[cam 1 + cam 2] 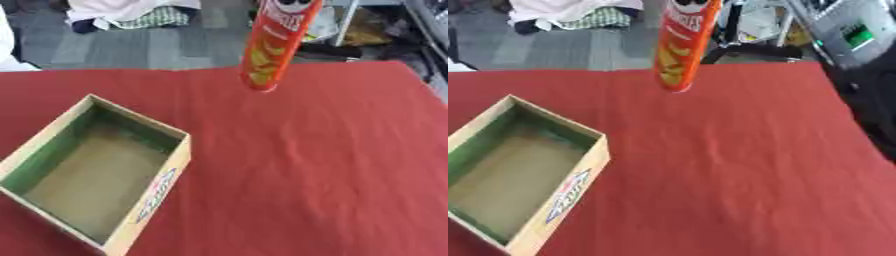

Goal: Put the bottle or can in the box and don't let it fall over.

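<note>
Orange crisp can (278, 42) hanging in air above far part of red table (306, 165), leaning slightly, top running out of view. Holder not showing: neither hand visible, so fingers' state cannot be told. Likely being carried high to clear wall of open box (87, 175) sitting near-left, empty. Can's label: moustached face, crisps, lettering unreadable. Box side logo illegible.

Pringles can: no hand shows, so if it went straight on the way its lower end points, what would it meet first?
Probably the red tablecloth, beyond the cardboard box, not the box. Depth is unclear: the Pringles can may already stand there.
</note>
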{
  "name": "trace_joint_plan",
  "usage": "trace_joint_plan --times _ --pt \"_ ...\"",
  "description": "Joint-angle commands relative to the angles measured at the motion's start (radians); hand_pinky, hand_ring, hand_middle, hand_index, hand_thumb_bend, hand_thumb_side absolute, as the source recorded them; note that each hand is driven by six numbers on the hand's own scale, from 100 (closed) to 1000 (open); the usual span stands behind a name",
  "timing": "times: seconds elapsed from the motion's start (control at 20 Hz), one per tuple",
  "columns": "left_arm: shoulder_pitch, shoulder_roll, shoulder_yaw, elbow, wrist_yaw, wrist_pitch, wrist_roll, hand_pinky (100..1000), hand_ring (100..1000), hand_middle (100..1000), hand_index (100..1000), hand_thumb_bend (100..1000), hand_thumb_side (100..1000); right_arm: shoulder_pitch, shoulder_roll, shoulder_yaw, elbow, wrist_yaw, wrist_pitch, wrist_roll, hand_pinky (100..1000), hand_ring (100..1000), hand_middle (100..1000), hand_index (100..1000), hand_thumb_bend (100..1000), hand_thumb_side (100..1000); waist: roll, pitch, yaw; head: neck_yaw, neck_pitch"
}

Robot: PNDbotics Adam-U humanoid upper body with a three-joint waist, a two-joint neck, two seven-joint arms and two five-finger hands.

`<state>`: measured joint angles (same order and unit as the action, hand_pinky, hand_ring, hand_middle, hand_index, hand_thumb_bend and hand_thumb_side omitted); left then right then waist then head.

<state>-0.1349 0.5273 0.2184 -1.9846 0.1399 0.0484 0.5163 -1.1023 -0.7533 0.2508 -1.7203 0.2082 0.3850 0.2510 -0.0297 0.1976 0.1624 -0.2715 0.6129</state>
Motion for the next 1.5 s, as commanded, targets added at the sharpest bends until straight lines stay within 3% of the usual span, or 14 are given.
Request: trace_joint_plan --times 0.05,0.35,0.75,1.1,1.5 --pt "-0.013 0.039 0.003 -0.015 0.001 0.001 -0.004 882 821 823 699 541 429 -0.081 0.065 0.015 0.017 0.007 0.009 0.025 100 370 151 169 100 100 0.0 -0.03 0.006 -0.014 0.011" --pt "-0.018 0.046 0.002 -0.015 0.001 0.001 -0.004 882 822 823 700 543 429 -0.221 0.212 0.069 0.088 0.031 0.007 0.082 100 373 153 170 100 100 -0.008 -0.041 0.024 -0.031 0.027" --pt "-0.029 0.051 0.014 -0.015 -0.002 -0.003 0.015 882 823 822 701 549 426 -0.274 0.408 0.099 0.165 0.106 -0.01 0.097 100 372 154 168 100 100 -0.02 -0.045 0.043 -0.041 0.05" --pt "-0.036 0.048 0.041 -0.015 -0.01 -0.011 0.07 882 825 823 705 557 424 -0.257 0.549 0.121 0.232 0.209 -0.035 0.069 100 366 149 163 100 100 -0.029 -0.036 0.063 -0.062 0.052" --pt "-0.046 0.04 0.052 -0.015 -0.021 -0.02 0.109 883 827 826 707 559 423 -0.169 0.603 0.167 0.241 0.301 -0.049 0.026 100 378 194 196 100 100 -0.034 -0.016 0.085 -0.076 0.029"
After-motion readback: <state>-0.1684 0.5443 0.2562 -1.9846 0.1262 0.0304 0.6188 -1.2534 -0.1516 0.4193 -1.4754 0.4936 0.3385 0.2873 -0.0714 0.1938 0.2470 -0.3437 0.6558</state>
